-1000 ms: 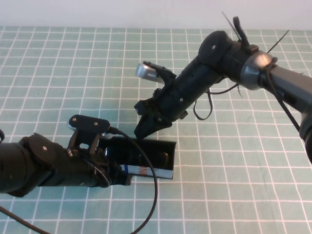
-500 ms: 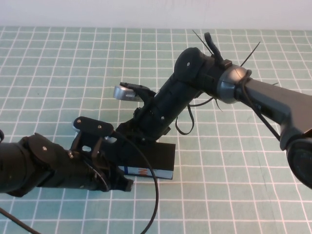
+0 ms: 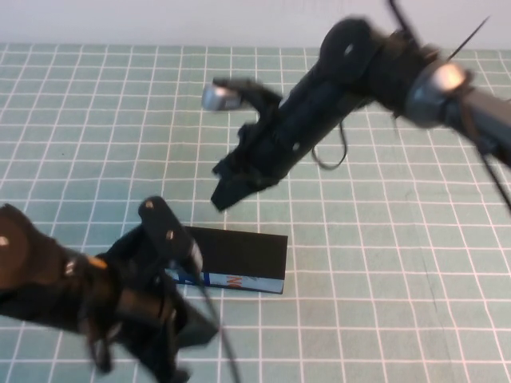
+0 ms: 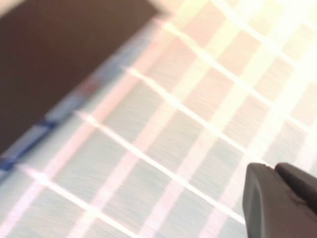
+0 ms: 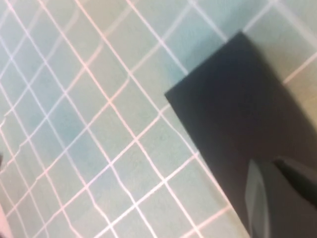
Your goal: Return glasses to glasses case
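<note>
Closed black glasses case (image 3: 239, 257) lies flat on a green checked tablecloth (image 3: 383, 263) between two robot grippers.

The right gripper (image 3: 225, 194) hangs above the case's far edge, apart from it, holding nothing; the left gripper (image 3: 180, 335) sits near its front-left corner. Both grippers are closed. The left wrist view alone shows the case's blue-and-white edge close up.
</note>
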Controlling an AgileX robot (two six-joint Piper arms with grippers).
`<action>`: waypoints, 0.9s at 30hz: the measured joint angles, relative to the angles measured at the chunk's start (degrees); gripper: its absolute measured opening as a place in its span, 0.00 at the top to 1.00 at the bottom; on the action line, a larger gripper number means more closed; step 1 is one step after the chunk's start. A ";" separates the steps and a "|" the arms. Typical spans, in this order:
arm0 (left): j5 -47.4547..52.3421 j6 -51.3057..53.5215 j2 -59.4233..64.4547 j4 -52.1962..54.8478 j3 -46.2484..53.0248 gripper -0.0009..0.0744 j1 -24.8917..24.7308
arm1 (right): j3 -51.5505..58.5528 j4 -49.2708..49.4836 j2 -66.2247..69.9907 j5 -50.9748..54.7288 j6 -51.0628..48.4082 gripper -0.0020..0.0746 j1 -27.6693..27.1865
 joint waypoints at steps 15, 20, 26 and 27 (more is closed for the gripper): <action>18.42 -24.24 -21.99 35.83 -9.50 0.99 11.23 | 0.12 -14.90 -18.30 1.22 2.98 0.99 -0.08; 13.23 -29.67 -31.51 38.13 -9.38 0.99 20.09 | 0.20 -22.54 -23.45 1.38 6.26 0.99 -0.42; 8.84 -31.84 -41.02 38.43 -6.70 0.99 23.45 | 0.20 -22.90 -31.05 -1.98 7.50 0.99 -3.69; 8.67 -32.13 -42.27 38.30 -6.12 0.99 23.45 | 0.20 -22.98 -32.47 -2.83 7.50 0.99 -4.52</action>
